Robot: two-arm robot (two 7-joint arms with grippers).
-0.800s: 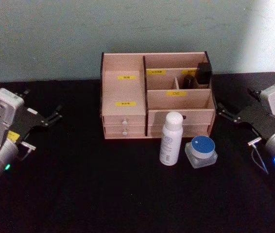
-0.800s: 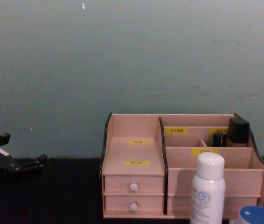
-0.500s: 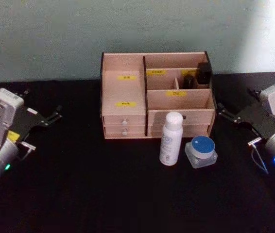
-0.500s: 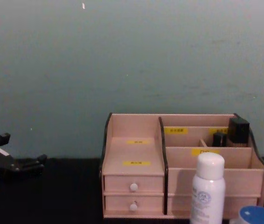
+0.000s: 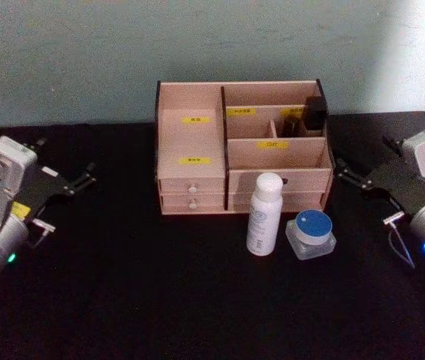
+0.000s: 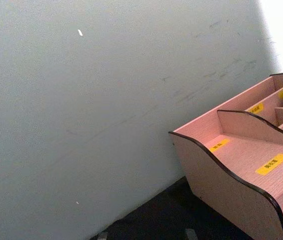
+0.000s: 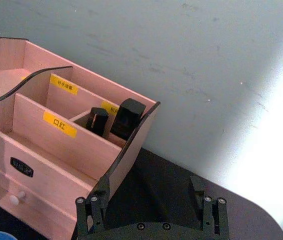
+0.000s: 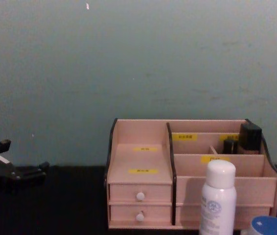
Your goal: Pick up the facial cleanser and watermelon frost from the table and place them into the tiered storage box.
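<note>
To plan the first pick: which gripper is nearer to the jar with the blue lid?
Right. The right gripper hangs just right of the jar and a little behind it; the left gripper is far off on the opposite side.

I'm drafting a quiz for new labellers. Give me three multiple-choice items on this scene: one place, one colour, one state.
1. Where does the jar stand relative to the cleanser?
A. on the robot's right of it
B. on the robot's left of it
C. on top of it

2. The jar's lid is:
A. red
B. blue
C. white

3. The left gripper and right gripper are:
A. both shut
B. holding the jar
C. both open

Answers:
1 A, the head view shows the jar right of the cleanser.
2 B, its flat lid is blue.
3 C, each gripper's fingers stand apart with nothing between them.
</note>
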